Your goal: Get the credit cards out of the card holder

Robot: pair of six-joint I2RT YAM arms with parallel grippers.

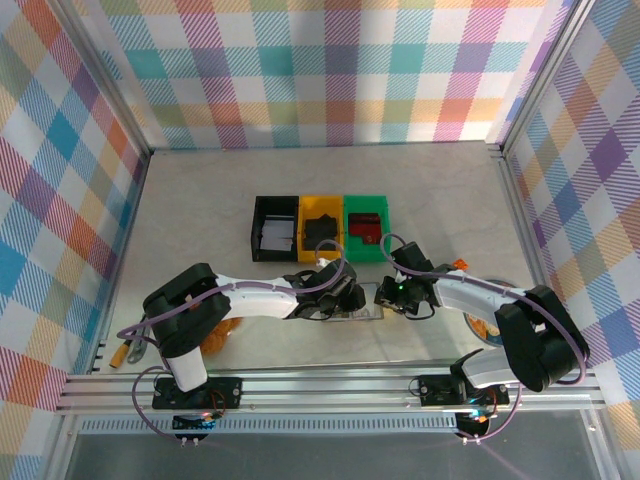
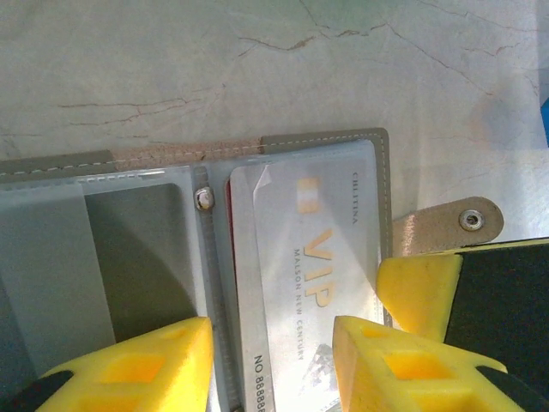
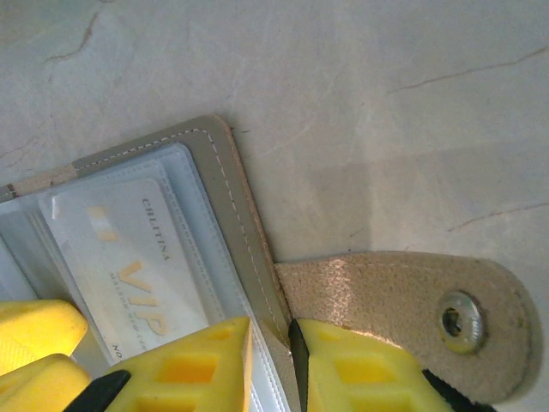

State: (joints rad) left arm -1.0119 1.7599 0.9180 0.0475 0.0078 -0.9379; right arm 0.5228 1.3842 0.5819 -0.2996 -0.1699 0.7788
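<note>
The grey card holder (image 1: 364,306) lies open on the table between both grippers. A silver VIP card (image 2: 309,275) sits in the clear sleeve of its right panel (image 3: 129,257), with a red card edge (image 2: 231,223) showing just under its left side. The left panel's sleeve (image 2: 129,257) looks empty. My left gripper (image 2: 270,348) is open, its yellow fingers straddling the VIP card from above. My right gripper (image 3: 273,348) is part open at the holder's right edge (image 3: 232,197), beside the snap tab (image 3: 403,300).
Black (image 1: 275,228), yellow (image 1: 320,226) and green (image 1: 366,226) bins stand in a row just behind the holder. An orange object (image 1: 226,334) lies under the left arm, and a round dish (image 1: 488,328) under the right arm. Checked walls close in the sides.
</note>
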